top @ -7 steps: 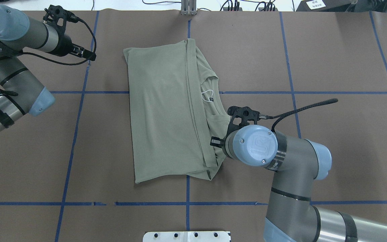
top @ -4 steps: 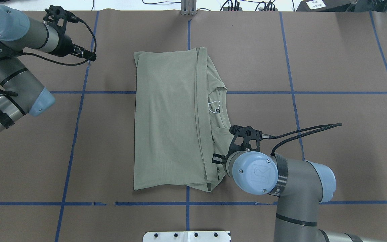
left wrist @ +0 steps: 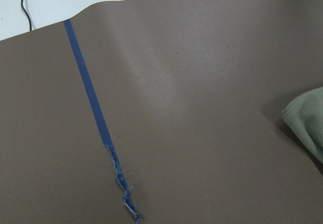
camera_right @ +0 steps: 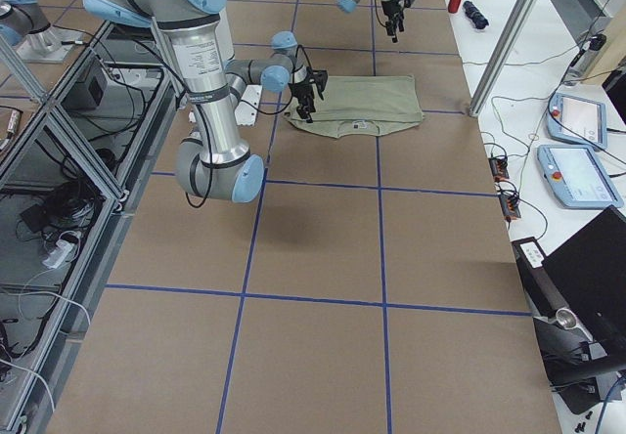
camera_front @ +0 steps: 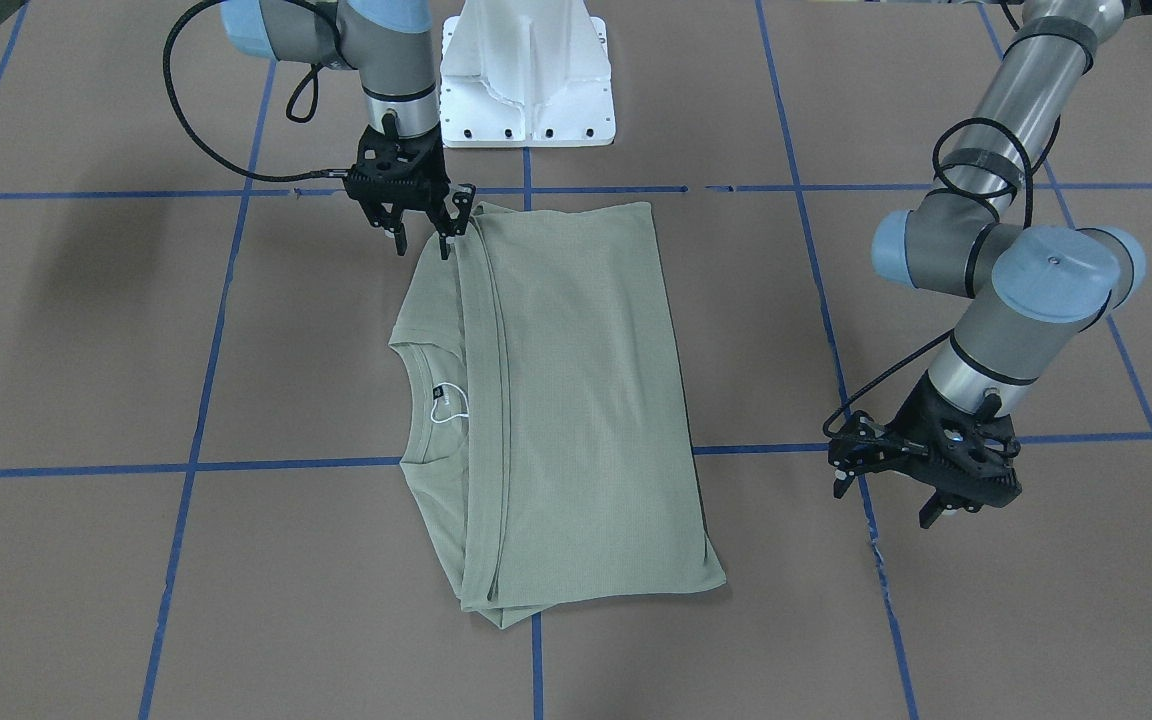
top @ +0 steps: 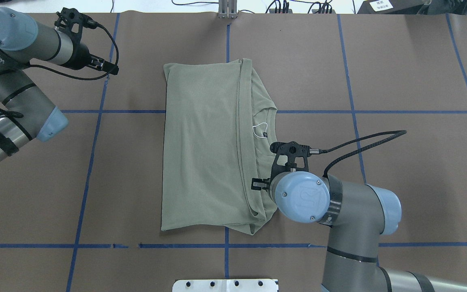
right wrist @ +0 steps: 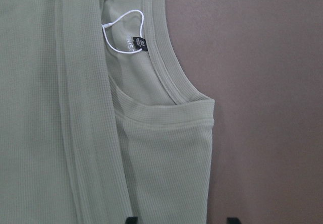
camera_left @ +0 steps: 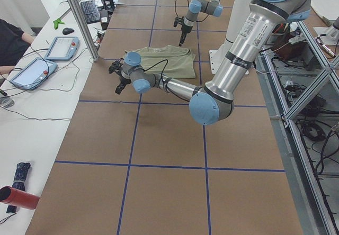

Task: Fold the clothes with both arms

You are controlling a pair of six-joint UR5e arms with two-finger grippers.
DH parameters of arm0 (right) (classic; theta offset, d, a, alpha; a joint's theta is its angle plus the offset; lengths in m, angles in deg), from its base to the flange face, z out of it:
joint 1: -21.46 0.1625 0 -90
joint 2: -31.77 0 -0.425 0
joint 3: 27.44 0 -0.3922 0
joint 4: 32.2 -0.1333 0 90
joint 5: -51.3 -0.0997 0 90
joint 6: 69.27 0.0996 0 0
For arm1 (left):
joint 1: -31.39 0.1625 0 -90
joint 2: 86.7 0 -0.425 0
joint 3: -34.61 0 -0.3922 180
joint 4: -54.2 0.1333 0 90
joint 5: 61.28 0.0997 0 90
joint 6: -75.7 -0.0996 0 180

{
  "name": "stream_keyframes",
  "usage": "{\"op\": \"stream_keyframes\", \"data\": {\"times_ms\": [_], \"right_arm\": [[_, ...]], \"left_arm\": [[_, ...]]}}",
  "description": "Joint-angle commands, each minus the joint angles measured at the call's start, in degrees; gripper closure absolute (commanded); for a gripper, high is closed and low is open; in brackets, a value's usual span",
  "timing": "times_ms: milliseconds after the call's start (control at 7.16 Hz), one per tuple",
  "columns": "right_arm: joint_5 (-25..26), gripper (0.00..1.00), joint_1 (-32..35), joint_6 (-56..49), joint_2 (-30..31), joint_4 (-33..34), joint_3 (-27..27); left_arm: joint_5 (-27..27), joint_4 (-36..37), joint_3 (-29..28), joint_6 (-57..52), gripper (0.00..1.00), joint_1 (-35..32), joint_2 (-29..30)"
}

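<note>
The green shirt (top: 205,146) lies flat at the centre of the overhead view, folded lengthwise. Its neckline, black label (top: 264,134) and white string loop (top: 259,126) show along the right side of the fold. We see the right end effector (camera_front: 424,240) at the shirt's lower right corner in that view, jaws apart, its fingertips on either side of the shoulder edge. The left end effector (camera_front: 884,503) hangs over the brown desk (top: 399,73) in the upper left of the overhead view, well apart from the shirt, fingers spread and holding nothing.
</note>
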Motion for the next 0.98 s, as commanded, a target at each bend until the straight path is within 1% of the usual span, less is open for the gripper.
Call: {"op": "stream_keyframes", "data": {"times_ms": [0,140,279,419,559,838], "right_arm": [[-5.65,0.00,4.82,-7.86,-11.42,3.32,12.49],[-5.85,0.00,5.09,-11.02,-15.75,3.32,19.62],[-6.20,0.00,5.18,-12.97,-18.49,3.24,24.30],[-6.46,0.00,5.09,-14.99,-19.30,3.32,25.74],[-6.46,0.10,5.09,-15.96,-19.30,3.41,26.37],[-7.69,0.41,5.09,-15.97,-19.39,3.94,26.46]], "left_arm": [[-1.92,0.09,1.74,0.26,0.00,-0.02,-0.08],[-7.86,0.18,3.33,3.14,0.00,-0.02,-1.21],[-8.26,0.26,6.74,4.47,0.00,-0.02,-3.05],[-8.36,0.26,8.60,4.66,0.00,-0.02,-4.46],[-8.36,0.26,8.62,4.66,0.00,-0.02,-4.56],[-8.18,0.26,8.62,4.75,0.00,-0.02,-4.56]]}}
